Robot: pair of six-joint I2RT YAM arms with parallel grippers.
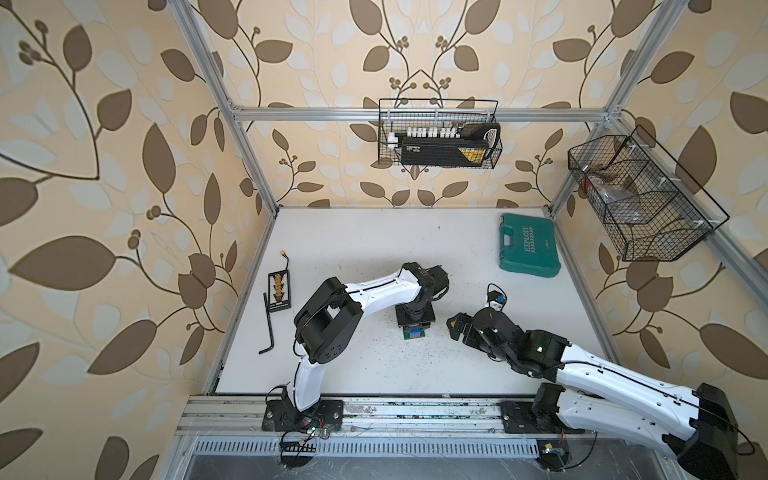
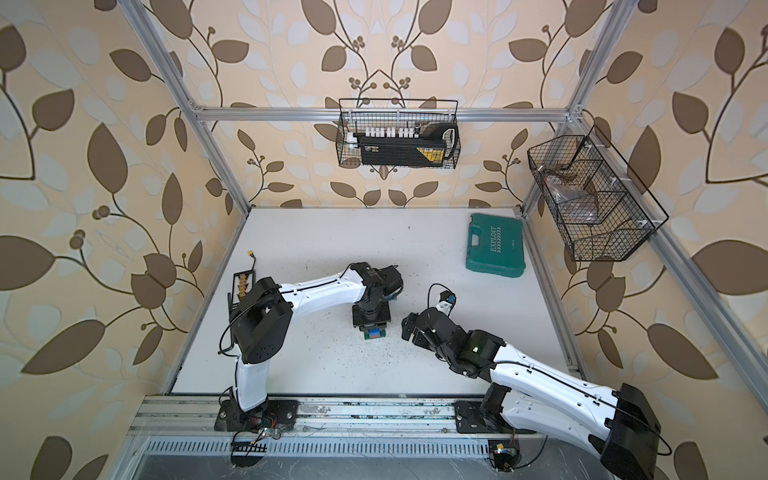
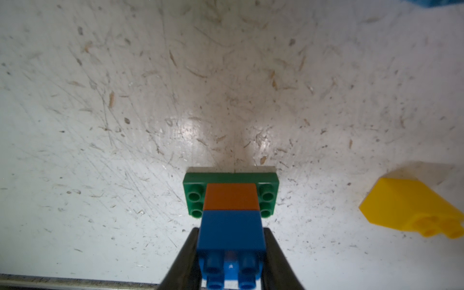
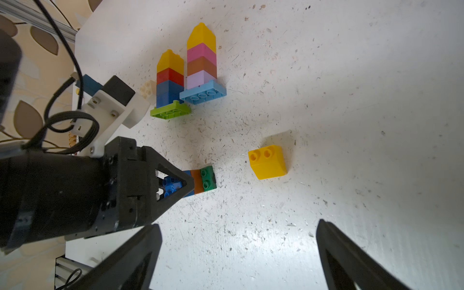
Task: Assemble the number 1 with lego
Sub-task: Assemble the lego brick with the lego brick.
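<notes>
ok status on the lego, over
Left gripper shut on blue brick, atop brown brick and green plate. Right gripper open, empty. Yellow brick loose alongside.

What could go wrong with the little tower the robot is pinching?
The left gripper pinches only the top blue brick, so the brown brick and green plate below might pop off or tilt. The loose yellow brick lies close by; a swing of either arm might knock it away.

Bright lego [image 4: 202, 75] on a white, speckled table [image 4: 351, 100]; beige walls [image 1: 104, 166] with brown leaves.
The stack [image 3: 231, 200] runs blue, orange or perhaps brown, green; loose brick [image 4: 268, 162] yellow; short tower [image 4: 170, 75] yellow, red, blue on lime; tall tower [image 4: 201, 57] yellow, pink, brown, lilac on pale blue.
</notes>
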